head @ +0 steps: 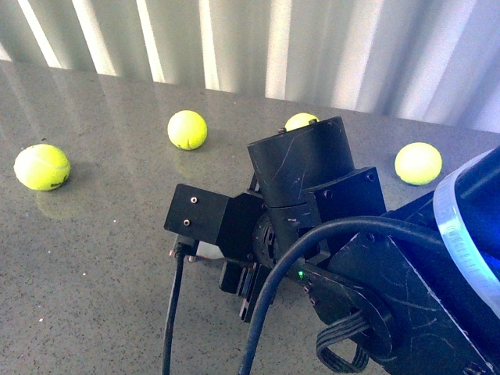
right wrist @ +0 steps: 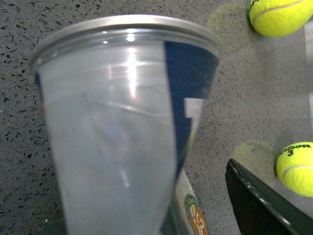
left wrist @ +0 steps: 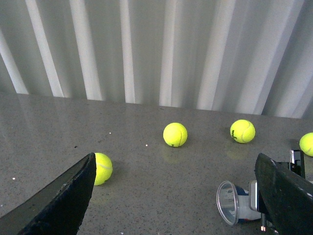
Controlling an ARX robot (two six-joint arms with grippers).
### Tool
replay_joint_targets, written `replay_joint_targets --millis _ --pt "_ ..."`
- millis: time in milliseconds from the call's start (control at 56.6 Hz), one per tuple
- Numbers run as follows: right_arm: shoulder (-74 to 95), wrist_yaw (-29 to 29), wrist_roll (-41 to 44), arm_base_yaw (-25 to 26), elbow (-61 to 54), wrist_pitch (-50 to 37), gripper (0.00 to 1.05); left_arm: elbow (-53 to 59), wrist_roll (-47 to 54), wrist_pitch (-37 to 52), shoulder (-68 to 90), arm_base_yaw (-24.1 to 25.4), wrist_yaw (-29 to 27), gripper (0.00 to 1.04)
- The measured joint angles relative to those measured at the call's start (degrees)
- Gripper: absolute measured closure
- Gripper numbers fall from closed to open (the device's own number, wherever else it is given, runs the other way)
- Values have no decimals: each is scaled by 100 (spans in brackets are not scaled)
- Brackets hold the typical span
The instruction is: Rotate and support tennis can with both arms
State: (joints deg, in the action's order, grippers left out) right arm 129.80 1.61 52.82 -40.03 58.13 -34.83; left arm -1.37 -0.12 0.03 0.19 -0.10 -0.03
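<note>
The tennis can point(right wrist: 122, 127) fills the right wrist view: clear plastic, metal rim at its far end, navy and white label, round red-green logo low down. My right gripper is shut on it; only one black finger point(right wrist: 257, 205) shows, the other is hidden behind the can. In the left wrist view the tennis can point(left wrist: 234, 201) lies tilted with its open mouth turned toward the camera, just inside one finger. My left gripper point(left wrist: 176, 196) stands wide open with nothing between its fingers. The can is mostly hidden under the gripper near the front view's middle.
Several yellow-green tennis balls lie loose on the grey speckled table point(head: 86, 273), among them one point(head: 41, 166) at the left, one point(head: 187, 130) further back and one point(head: 418, 163) at the right. A black arm with cables point(head: 312, 211) fills the front view's middle. Ribbed white wall behind.
</note>
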Motion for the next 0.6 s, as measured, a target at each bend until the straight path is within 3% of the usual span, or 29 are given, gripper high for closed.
replay_joint_targets --millis 194,600 --pt "-275 -48 -181 52 -201 138 6 0 0 0 0 0 0 7" --pt "-944 2 -269 317 -1193 -131 7 -2 0 0 0 0 0 7"
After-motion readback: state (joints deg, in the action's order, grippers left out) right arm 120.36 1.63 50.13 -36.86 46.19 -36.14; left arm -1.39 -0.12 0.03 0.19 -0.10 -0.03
